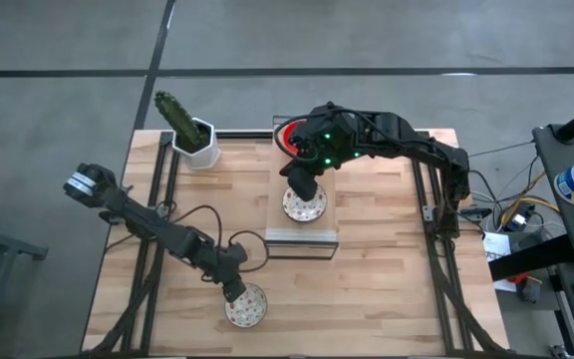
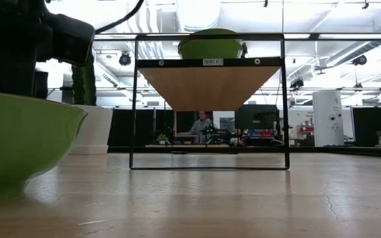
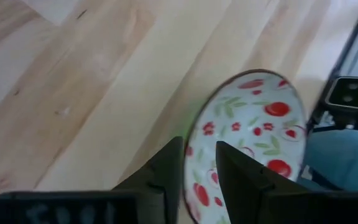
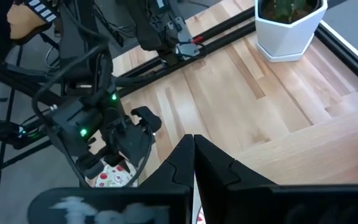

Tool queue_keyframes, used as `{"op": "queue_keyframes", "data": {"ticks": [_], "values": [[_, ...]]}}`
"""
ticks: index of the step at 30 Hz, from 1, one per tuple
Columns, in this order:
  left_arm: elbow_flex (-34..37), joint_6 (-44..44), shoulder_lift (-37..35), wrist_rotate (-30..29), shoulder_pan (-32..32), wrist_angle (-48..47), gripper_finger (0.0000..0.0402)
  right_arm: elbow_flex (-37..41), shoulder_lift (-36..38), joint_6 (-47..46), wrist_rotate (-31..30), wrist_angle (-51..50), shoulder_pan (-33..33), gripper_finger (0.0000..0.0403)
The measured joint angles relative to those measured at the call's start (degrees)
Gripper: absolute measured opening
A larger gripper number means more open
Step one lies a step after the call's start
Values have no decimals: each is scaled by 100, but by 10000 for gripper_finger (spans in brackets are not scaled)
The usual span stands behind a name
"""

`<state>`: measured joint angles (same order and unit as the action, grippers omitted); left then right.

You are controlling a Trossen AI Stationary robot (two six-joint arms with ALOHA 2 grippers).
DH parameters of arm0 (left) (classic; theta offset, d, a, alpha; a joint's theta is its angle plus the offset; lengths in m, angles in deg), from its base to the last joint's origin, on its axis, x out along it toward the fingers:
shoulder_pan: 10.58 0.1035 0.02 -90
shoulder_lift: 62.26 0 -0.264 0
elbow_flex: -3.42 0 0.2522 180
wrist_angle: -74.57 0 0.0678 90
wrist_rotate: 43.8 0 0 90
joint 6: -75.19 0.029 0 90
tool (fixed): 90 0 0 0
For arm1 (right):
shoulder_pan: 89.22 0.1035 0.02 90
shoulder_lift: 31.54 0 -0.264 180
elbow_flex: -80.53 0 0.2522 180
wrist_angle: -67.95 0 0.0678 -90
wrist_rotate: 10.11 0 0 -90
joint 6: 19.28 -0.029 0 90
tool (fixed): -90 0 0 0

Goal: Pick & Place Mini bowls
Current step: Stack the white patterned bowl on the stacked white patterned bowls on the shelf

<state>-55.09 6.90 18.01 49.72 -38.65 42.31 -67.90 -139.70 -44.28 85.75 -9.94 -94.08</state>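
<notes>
Two floral bowls [image 1: 245, 305] [image 1: 305, 204] on the pale wood table [image 1: 387, 259]

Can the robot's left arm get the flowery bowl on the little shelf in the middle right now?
Probably not. The left gripper is busy: its jaws are part open at the rim of another flowery bowl near the table's front edge. The right gripper already sits at the shelf bowl, blocking the way.

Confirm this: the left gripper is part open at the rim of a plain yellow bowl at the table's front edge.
Not plain yellow. The left wrist view shows the left gripper part open at the rim of a white bowl with red floral pattern; the high view places it at the table's front edge.
</notes>
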Motion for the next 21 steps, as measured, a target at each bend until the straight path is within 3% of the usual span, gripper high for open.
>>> {"op": "queue_keyframes", "data": {"ticks": [14, 17, 21], "values": [[11, 229, 465, 79, -11, -54, 100, 0, -2, 15, -1, 7, -2, 8], [11, 333, 491, 215, -7, -48, 79, 0, -2, 17, 1, 9, -2, 8], [11, 378, 496, 248, -7, -47, 23, 0, -2, 85, 1, 12, -2, 8]]}}
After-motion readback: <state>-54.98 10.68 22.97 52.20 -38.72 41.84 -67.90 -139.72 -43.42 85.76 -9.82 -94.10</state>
